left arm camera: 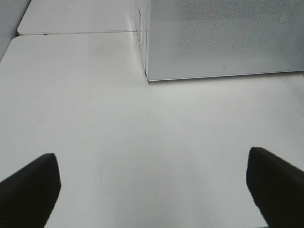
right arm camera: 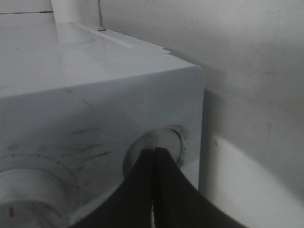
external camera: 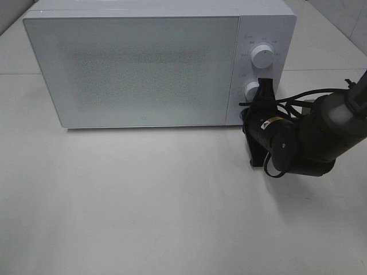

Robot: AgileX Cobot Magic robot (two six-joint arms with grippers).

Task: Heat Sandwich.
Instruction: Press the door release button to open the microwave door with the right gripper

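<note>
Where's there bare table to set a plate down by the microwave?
The widest bare table lies before the microwave door, left of the right arm. The open left gripper hangs over more bare tabletop off the microwave's front corner. Crowded: the lower knob, where the right gripper sits, jaws shut.

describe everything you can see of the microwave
The microwave is a white, glossy-looking box standing upright on the white table. Its wide door, with a speckled mesh window, is closed. A panel on the right carries two round white knobs, the upper knob above the lower knob. The right gripper, jaws shut, appears to press against the lower knob.
</note>
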